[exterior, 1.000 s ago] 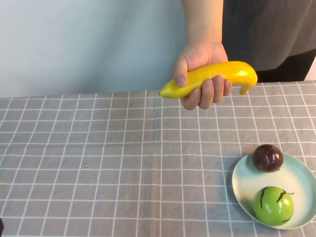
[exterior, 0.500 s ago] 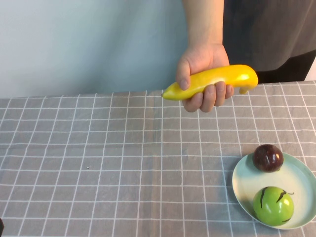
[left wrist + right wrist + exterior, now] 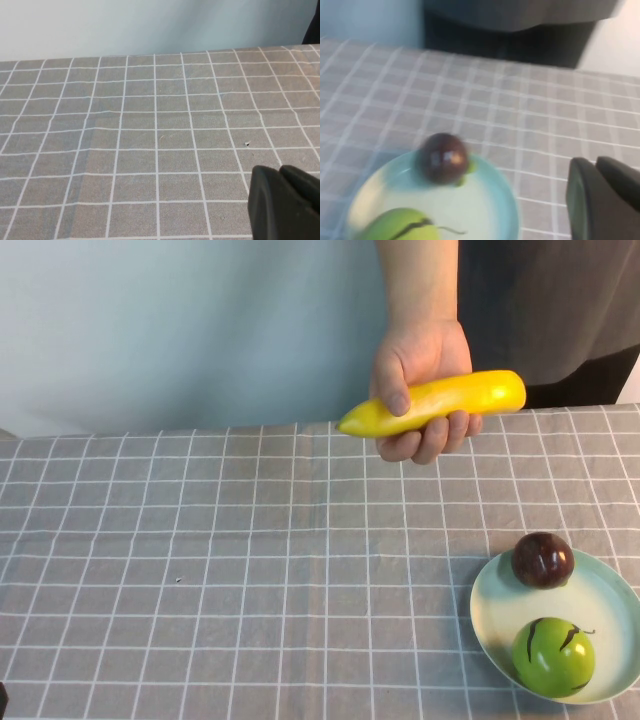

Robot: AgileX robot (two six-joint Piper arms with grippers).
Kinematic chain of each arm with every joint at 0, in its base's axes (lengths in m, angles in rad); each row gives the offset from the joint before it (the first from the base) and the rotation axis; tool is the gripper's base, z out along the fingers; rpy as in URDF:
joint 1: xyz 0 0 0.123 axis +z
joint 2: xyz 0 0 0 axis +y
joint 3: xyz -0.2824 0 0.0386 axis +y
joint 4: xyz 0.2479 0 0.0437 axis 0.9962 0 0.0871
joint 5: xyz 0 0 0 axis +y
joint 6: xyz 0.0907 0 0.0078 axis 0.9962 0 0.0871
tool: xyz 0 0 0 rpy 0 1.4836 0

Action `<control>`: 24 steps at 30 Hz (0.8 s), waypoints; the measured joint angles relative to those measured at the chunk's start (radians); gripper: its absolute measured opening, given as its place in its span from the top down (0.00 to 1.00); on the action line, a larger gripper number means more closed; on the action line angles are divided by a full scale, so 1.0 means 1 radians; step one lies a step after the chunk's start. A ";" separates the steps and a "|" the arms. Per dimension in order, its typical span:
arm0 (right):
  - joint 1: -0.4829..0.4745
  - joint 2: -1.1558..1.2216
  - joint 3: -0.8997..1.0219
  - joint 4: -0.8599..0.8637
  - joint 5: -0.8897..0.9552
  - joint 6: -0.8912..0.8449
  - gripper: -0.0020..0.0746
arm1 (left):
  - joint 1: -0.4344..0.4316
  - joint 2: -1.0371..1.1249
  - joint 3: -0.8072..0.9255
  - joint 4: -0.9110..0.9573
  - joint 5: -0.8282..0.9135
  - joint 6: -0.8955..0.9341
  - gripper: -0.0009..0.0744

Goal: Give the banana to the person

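Person [image 3: 520, 300] cut off above the chest, hand [image 3: 422, 390] gripping banana [image 3: 435, 402] above the far edge of the grey checked tablecloth [image 3: 200, 560], left gripper [image 3: 285, 205] and right gripper [image 3: 602, 200] each only partly visible at the frame corner in its wrist view, finger state cannot be told, pale wall [image 3: 180, 330] behind.

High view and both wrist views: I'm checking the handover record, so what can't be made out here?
- Person: high view's top edge cuts off head and shoulders.
- Long glossy yellow banana: its middle is covered by the person's hand.
- Left gripper: only a dark tip shows in the left wrist view; absent from the high view.
- Right gripper: likewise, beside the pale blue plate.
- Round green fruit: blurred and cut off in the right wrist view, but whole and clear in the high view.
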 joint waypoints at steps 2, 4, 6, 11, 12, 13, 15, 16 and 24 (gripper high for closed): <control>-0.085 -0.072 0.090 0.006 -0.069 0.020 0.98 | 0.000 0.000 0.000 0.000 0.000 0.000 0.99; -0.144 -0.141 0.155 0.027 -0.095 0.047 0.98 | 0.000 0.000 0.000 0.000 0.000 0.000 0.99; -0.189 -0.215 0.208 0.054 -0.109 0.069 0.98 | 0.000 0.000 0.000 0.000 0.002 0.000 0.99; -0.238 -0.404 0.251 0.081 -0.098 0.091 0.98 | 0.000 0.000 0.000 0.000 0.002 0.000 0.99; -0.239 -0.414 0.251 0.081 -0.096 0.091 0.98 | 0.000 0.000 0.000 0.000 0.002 0.000 0.99; -0.239 -0.421 0.251 0.079 -0.096 0.091 0.98 | 0.000 -0.002 0.000 0.000 0.002 0.000 0.99; -0.239 -0.423 0.252 0.081 -0.094 0.091 0.98 | 0.000 -0.002 0.000 0.000 0.002 0.000 0.99; -0.239 -0.423 0.252 0.084 -0.094 0.091 0.98 | 0.000 -0.002 0.000 0.000 0.002 0.000 0.99; -0.239 -0.423 0.253 0.103 -0.094 0.088 0.98 | 0.000 -0.002 0.000 0.000 0.002 0.000 0.99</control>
